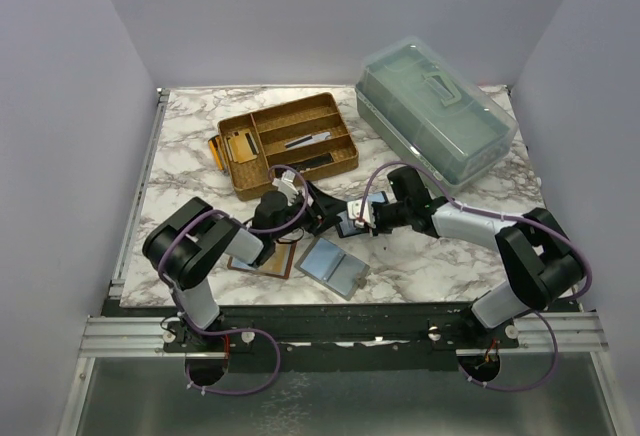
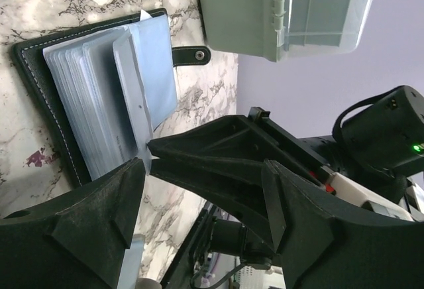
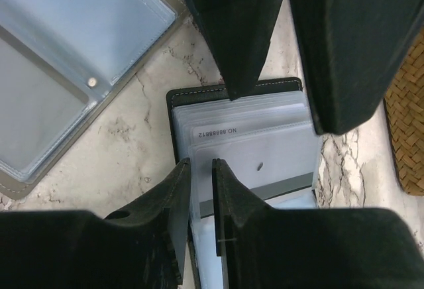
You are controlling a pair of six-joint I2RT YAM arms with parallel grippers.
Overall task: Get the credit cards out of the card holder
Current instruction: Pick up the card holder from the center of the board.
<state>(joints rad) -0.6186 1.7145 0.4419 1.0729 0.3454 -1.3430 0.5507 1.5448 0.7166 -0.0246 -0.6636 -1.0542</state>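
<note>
The black card holder (image 1: 347, 224) (image 2: 40, 70) (image 3: 173, 120) lies open on the marble, blue-grey pockets fanned and its strap tab (image 2: 191, 55) sticking out. One pale credit card (image 3: 265, 150) (image 2: 136, 90) with a dark stripe is still inside its raised pocket. My right gripper (image 3: 201, 163) (image 1: 352, 218) is slightly open around that card's edge, the pale sheet in the narrow slit between its fingers. My left gripper (image 2: 204, 170) (image 1: 320, 206) hovers wide open just over the holder with nothing between its fingers. A second card (image 3: 252, 128) printed with a number lies behind.
A grey-outside holder (image 1: 333, 266) (image 3: 73, 57) lies open just near of the black one, and a brown holder (image 1: 262, 259) sits under the left arm. Behind are a wicker tray (image 1: 290, 141) (image 3: 407, 136) and a translucent toolbox (image 1: 435, 106) (image 2: 278, 10).
</note>
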